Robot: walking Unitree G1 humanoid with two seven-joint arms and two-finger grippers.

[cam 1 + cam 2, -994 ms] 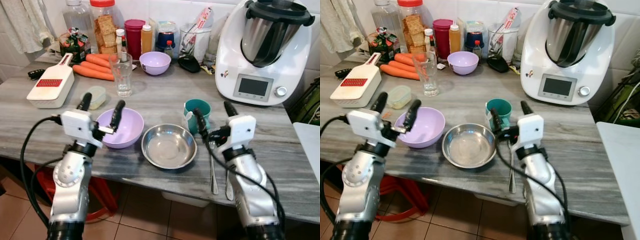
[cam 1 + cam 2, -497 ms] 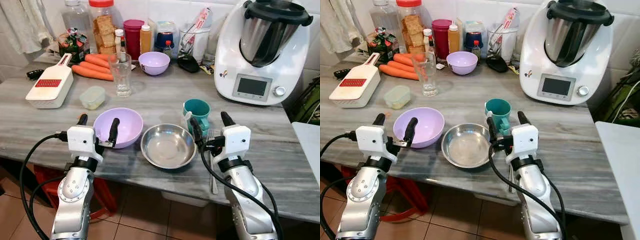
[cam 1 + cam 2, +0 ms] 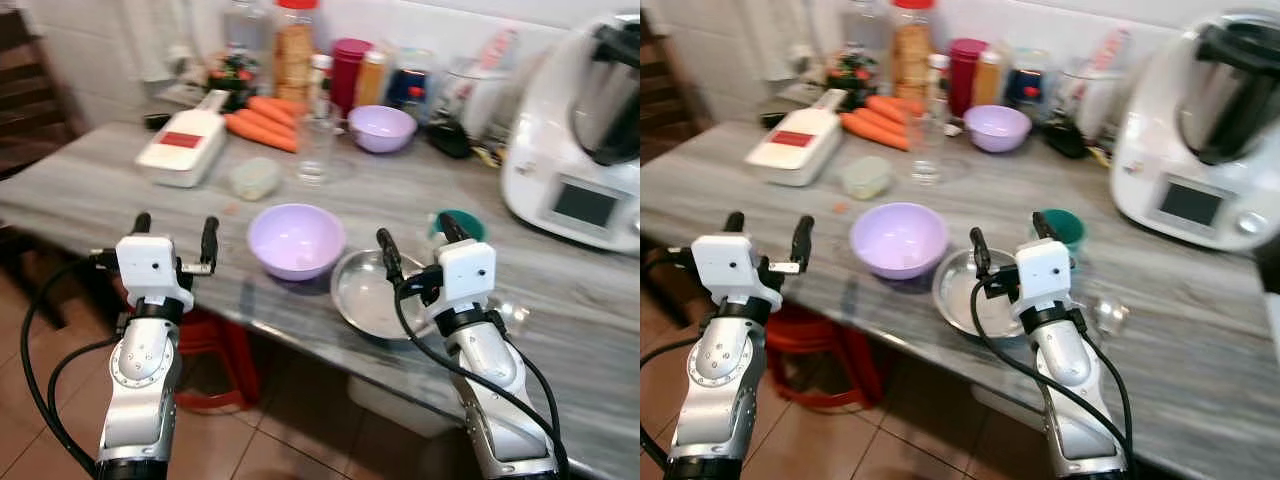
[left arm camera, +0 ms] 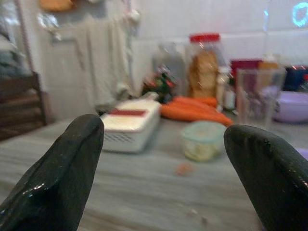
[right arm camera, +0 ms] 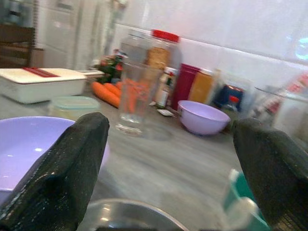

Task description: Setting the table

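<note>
Here, both grippers hover empty at the near edge of the grey tabletop (image 3: 90, 190), fingers spread wide: the left gripper (image 3: 175, 228) off the tabletop's front edge, the right gripper (image 3: 415, 243) above the steel bowl (image 3: 372, 293). The lavender bowl (image 3: 295, 240) sits just beside the steel bowl, with the teal mug (image 3: 462, 224) close behind the right gripper. Both bowls lie near the front edge, so a nudge from a finger could likely push either toward the drop to the tiled floor (image 3: 290, 440); the mug could tip if the right wrist swings back. Open room lies left of the lavender bowl; the back is crowded with a drinking glass (image 3: 316, 150), carrots (image 3: 262, 125), jars and a white food processor (image 3: 590, 150).
</note>
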